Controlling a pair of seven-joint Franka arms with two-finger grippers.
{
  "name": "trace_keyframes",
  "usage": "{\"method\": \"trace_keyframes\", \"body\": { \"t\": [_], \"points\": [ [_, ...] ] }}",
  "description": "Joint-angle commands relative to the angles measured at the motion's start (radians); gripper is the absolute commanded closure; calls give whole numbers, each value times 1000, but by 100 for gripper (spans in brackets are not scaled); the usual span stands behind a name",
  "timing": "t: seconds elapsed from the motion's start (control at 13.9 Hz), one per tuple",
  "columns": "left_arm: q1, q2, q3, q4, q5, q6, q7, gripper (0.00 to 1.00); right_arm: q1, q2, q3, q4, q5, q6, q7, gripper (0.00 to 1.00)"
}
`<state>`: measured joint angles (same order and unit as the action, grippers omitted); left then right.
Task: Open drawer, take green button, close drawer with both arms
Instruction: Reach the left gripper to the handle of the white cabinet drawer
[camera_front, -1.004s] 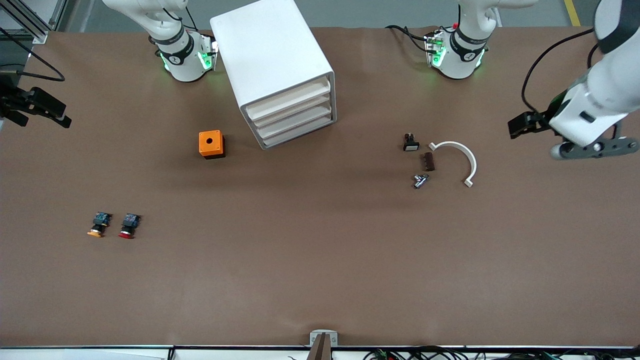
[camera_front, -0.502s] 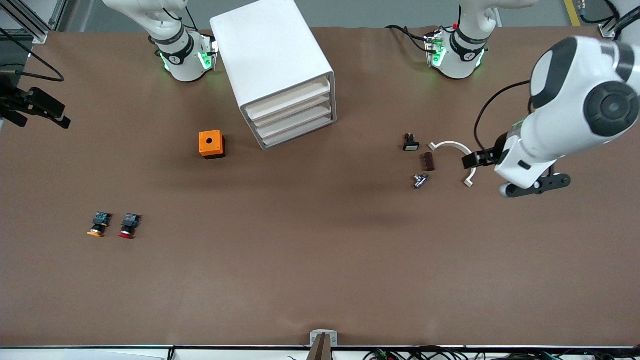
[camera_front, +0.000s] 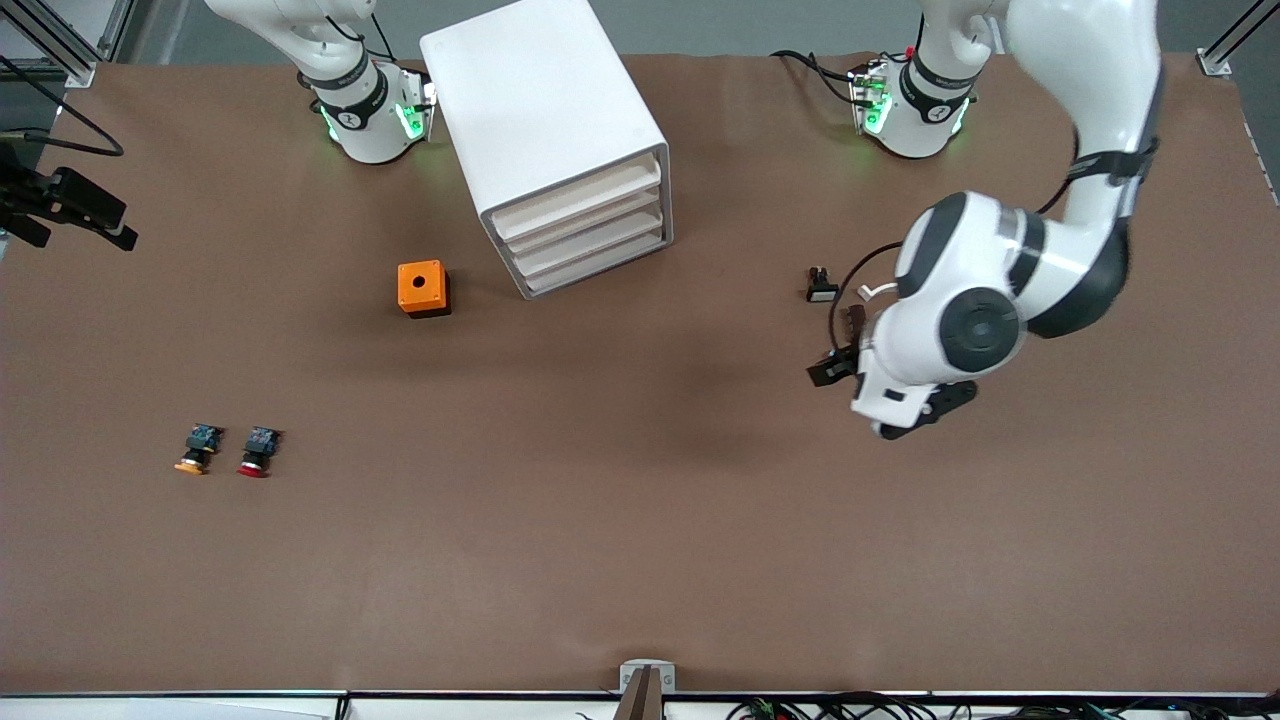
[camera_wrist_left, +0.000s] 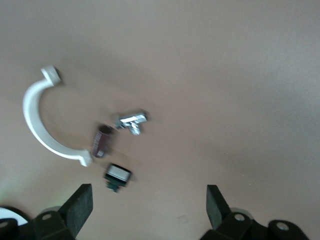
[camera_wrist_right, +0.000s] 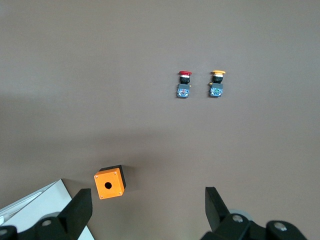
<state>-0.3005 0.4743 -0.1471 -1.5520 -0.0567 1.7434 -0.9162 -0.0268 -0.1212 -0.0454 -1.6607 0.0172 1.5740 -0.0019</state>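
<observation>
The white cabinet (camera_front: 545, 110) stands near the right arm's base. Its three cream drawer fronts (camera_front: 585, 232) are all shut; its corner shows in the right wrist view (camera_wrist_right: 30, 212). The green-capped button is not in view. My left gripper (camera_front: 828, 370) hangs over the small parts toward the left arm's end; in the left wrist view (camera_wrist_left: 147, 212) it is open and empty. My right gripper (camera_front: 70, 208) waits high at the right arm's end; in the right wrist view (camera_wrist_right: 147, 212) it is open and empty, over the table beside the orange box (camera_wrist_right: 110, 183).
The orange box (camera_front: 423, 288) sits beside the cabinet. The orange-capped button (camera_front: 198, 450) and red-capped button (camera_front: 259, 452) lie nearer the front camera. A white curved clamp (camera_wrist_left: 37, 122), brown piece (camera_wrist_left: 101, 141), metal fitting (camera_wrist_left: 131, 120) and black-white switch (camera_wrist_left: 117, 176) lie under the left arm.
The left arm has swung in from the table's left-arm end and now hangs over the small parts, hiding most of the white clamp. The right gripper has barely moved.
</observation>
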Motion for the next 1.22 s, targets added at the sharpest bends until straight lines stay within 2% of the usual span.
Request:
{"method": "trace_keyframes", "body": {
  "t": [0.0,0.29,0.43,0.57,0.86,1.15],
  "points": [
    [-58,73,4,47,-12,11,-134,0,2,3,2,22,9,-19,-4,0],
    [-127,150,3,49,-78,41,-386,0,-1,78,2,36,-6,3,-10,0],
    [-141,173,4,49,-168,41,-446,0,-8,122,2,44,4,14,-9,0],
    [-160,190,4,49,-259,41,-621,0,-13,179,2,47,4,17,-9,0],
    [-202,207,3,50,-304,41,-918,0,-22,259,-1,75,-14,47,-13,0],
    [-215,244,4,47,-515,41,-1093,1,1,276,2,107,-80,51,20,0]
  ]
}}
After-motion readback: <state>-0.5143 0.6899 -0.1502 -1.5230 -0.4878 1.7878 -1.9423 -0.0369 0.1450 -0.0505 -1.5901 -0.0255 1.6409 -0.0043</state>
